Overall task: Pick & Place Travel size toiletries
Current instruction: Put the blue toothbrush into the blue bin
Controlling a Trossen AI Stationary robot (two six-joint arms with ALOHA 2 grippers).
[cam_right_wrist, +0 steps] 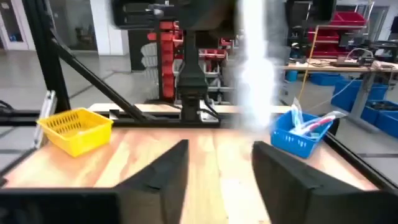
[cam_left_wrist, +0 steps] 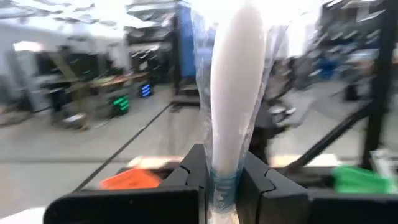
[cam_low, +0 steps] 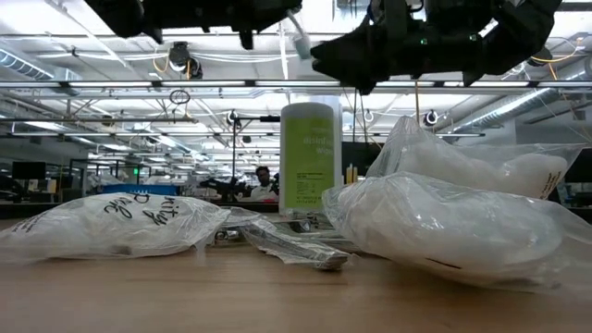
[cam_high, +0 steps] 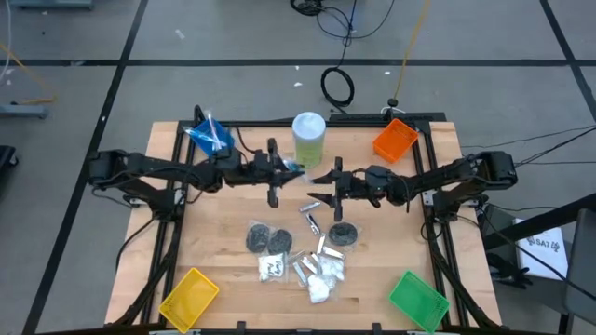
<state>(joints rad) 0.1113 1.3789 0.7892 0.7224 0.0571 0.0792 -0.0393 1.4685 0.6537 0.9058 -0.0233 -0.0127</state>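
left gripper (cam_left_wrist: 221, 180) clamps a wrapped white stick (cam_left_wrist: 233, 87); right gripper (cam_right_wrist: 217, 174) gapes; packet (cam_low: 120, 222) handwriting unreadable.

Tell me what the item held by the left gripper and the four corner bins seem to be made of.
The white stick clamped between the left gripper's fingers looks like smooth matte plastic sealed in a clear, crinkled film wrapper; its material is a guess. The yellow bin and blue bin look like moulded plastic with latticed walls; the orange bin and green bin look alike.
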